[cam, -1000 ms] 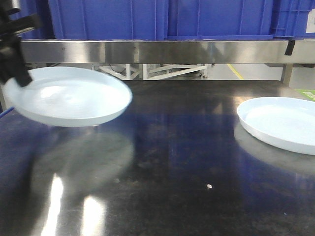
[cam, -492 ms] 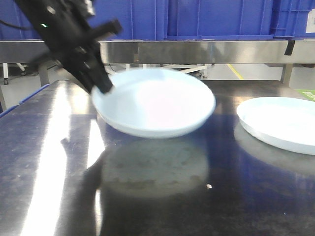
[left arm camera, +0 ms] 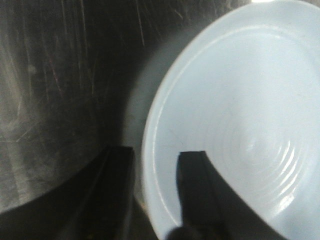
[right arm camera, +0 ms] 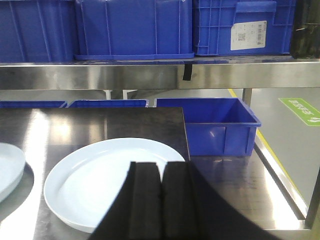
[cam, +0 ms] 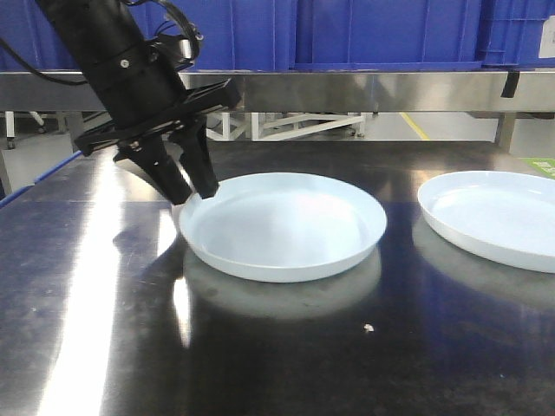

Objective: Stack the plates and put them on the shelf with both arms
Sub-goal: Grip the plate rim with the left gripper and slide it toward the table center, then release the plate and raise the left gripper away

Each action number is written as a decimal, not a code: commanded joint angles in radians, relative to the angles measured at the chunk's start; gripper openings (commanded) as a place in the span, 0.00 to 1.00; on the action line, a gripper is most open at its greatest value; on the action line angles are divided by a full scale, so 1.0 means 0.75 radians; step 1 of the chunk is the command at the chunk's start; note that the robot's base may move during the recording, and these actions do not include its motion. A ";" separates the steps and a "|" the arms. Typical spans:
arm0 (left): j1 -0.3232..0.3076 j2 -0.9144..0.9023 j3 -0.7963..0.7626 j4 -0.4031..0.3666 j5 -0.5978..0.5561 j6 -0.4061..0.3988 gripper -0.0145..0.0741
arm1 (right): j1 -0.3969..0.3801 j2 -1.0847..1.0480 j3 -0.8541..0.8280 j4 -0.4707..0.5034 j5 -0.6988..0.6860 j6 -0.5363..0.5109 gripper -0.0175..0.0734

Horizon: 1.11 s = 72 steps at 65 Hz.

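Two pale bluish-white plates lie on the dark steel table (cam: 286, 347). The left plate (cam: 286, 225) rests flat near the middle; it also shows in the left wrist view (left arm camera: 240, 125). My left gripper (cam: 195, 192) straddles its left rim, one finger outside and one inside, with a small gap to the rim (left arm camera: 155, 160); it looks open. The right plate (cam: 494, 217) lies at the right, apart from it. In the right wrist view my right gripper (right arm camera: 161, 167) is shut and empty, held level, well back from the right plate (right arm camera: 100, 180).
A steel shelf rail (cam: 347, 91) runs across the back with blue crates (cam: 381, 35) on it. A blue open bin (right arm camera: 210, 125) stands lower, beyond the table's right edge. A small white crumb (cam: 368, 328) lies on the table front.
My left arm swung the left plate from the far left towards the middle and lowered it onto the table. The right plate has not moved.
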 commanded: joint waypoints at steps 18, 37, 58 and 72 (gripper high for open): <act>-0.050 -0.257 0.022 0.129 -0.088 -0.016 0.48 | 0.001 -0.025 -0.003 -0.001 -0.126 -0.004 0.26; -0.076 -0.617 0.459 0.453 -0.570 -0.016 0.26 | 0.001 -0.025 -0.003 -0.001 -0.126 -0.004 0.26; -0.049 -1.081 1.070 0.571 -1.106 -0.016 0.26 | 0.001 -0.025 -0.003 -0.001 -0.126 -0.004 0.26; 0.052 -1.376 1.342 0.558 -1.222 -0.016 0.26 | 0.001 -0.025 -0.003 -0.001 -0.126 -0.004 0.26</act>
